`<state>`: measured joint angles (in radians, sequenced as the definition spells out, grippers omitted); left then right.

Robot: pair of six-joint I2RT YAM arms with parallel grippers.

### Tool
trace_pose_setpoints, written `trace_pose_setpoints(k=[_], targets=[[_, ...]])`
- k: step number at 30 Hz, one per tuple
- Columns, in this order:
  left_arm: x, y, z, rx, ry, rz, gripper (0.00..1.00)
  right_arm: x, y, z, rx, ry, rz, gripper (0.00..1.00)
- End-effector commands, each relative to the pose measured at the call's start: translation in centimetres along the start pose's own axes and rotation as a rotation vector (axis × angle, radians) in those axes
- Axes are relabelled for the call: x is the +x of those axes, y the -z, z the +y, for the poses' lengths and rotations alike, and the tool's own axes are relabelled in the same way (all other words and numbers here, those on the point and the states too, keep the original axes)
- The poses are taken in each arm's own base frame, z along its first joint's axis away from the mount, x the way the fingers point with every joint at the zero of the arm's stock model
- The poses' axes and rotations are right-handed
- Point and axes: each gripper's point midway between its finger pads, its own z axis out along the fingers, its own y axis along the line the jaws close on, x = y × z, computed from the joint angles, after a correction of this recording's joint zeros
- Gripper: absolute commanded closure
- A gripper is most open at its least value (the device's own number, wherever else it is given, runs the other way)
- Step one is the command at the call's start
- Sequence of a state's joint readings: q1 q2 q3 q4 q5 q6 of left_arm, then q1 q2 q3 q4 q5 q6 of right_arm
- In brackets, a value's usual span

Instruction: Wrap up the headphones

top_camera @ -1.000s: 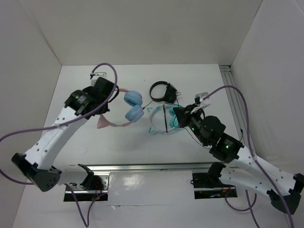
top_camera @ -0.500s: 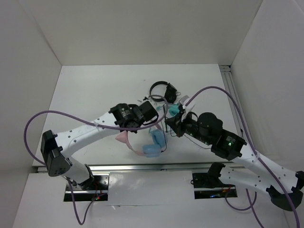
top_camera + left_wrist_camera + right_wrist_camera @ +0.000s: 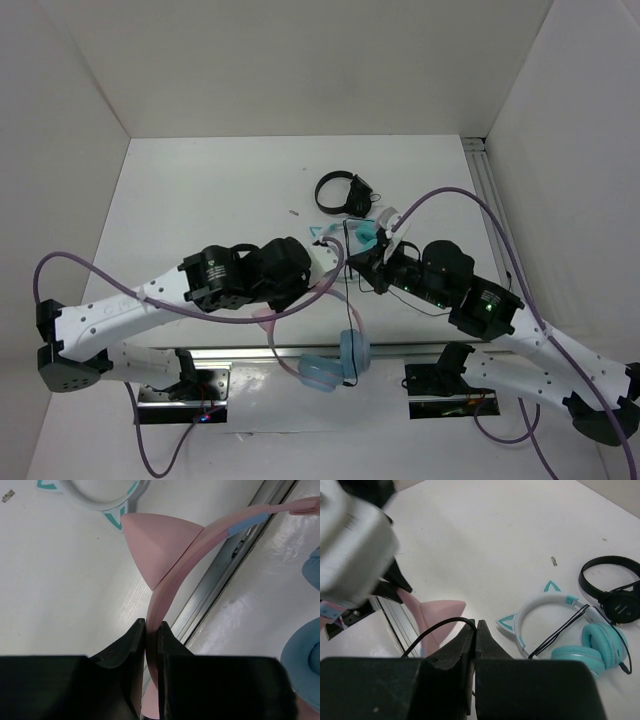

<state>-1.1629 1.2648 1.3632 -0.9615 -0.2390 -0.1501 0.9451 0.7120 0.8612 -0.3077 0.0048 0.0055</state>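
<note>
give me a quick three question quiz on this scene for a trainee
1. True or false: the left end effector is shut on the pink headband.
2. What does the right end effector pinch? A) the thin dark cable B) a pink cat ear C) a teal ear cup
3. How many pairs of headphones does the top view show?

Key:
1. True. Both fingers are closed on the band.
2. A.
3. Three: the pink pair at the table's near edge, the teal pair and the black pair farther back.
</note>
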Motion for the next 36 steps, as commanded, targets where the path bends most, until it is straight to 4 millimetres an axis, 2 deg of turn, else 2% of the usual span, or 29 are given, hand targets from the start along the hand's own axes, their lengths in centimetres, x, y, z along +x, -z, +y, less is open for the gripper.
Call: trace_pose_setpoints(k=[1, 4, 8, 12, 13, 16, 20, 23, 24, 25, 26, 28, 29, 31, 34, 36], targets=[[-2.2, 2.4, -2.0, 0.144, -0.031, -0.137, 1.00, -1.9, -0.2, -0.6, 0.037, 0.002, -0.085, 1.00], [-2.9, 3.3, -2.4, 0.179, -0.038, -0.184, 1.00, -1.3, -0.6, -0.6, 0.037, 0.003, -0.073, 1.00], [-3.5, 4.0, -2.0, 0.165, -0.040, -0.228, 1.00, 0.0, -1.6, -1.1, 0.065, 0.004, -0.020, 1.00], [-4.7, 6.3, -1.2, 0.143, -0.020, -0.339, 1.00, 0.8, -2.2, -1.5, 0.092, -0.015, -0.007, 1.00], [-5.1, 7.5, -0.9, 0.144, -0.013, -0.386, 1.00, 1.3, -2.6, -1.5, 0.093, -0.014, 0.010, 1.00], [-6.0, 9.8, 0.4, 0.100, 0.015, -0.489, 1.00, 2.5, -3.6, -1.8, 0.106, -0.012, 0.055, 1.00], [-6.6, 11.8, 2.4, 0.017, 0.079, -0.573, 1.00, 2.7, -3.6, -1.9, 0.115, -0.020, 0.055, 1.00], [-7.4, 14.1, 3.8, -0.031, 0.143, -0.669, 1.00, 2.8, -4.0, -1.0, 0.065, -0.023, 0.039, 1.00], [-7.5, 14.9, 3.9, -0.020, 0.176, -0.699, 1.00, 2.1, -4.2, -0.6, 0.041, -0.024, 0.010, 1.00], [-7.7, 15.1, 4.1, -0.031, 0.196, -0.711, 1.00, 2.3, -4.3, -0.2, 0.016, -0.024, 0.003, 1.00], [-8.3, 16.1, 4.8, -0.050, 0.233, -0.761, 1.00, 2.5, -4.6, 0.7, -0.032, -0.024, 0.003, 1.00], [-8.6, 16.6, 5.8, -0.090, 0.340, -0.798, 1.00, 1.6, -4.9, 1.4, -0.073, -0.032, -0.048, 0.92], [-8.9, 16.7, 6.5, -0.120, 0.376, -0.819, 1.00, 1.9, -5.2, 2.0, -0.108, -0.031, -0.046, 0.76], [-9.3, 17.0, 6.7, -0.119, 0.428, -0.843, 1.00, 1.3, -5.9, 2.5, -0.137, -0.028, -0.087, 0.64], [-9.3, 15.8, 6.7, -0.133, 0.459, -0.817, 1.00, 2.5, -7.3, 2.7, -0.151, -0.016, -0.103, 0.53], [-9.7, 15.4, 7.0, -0.156, 0.496, -0.809, 1.00, 4.2, -8.8, 2.4, -0.140, -0.008, -0.098, 0.52]])
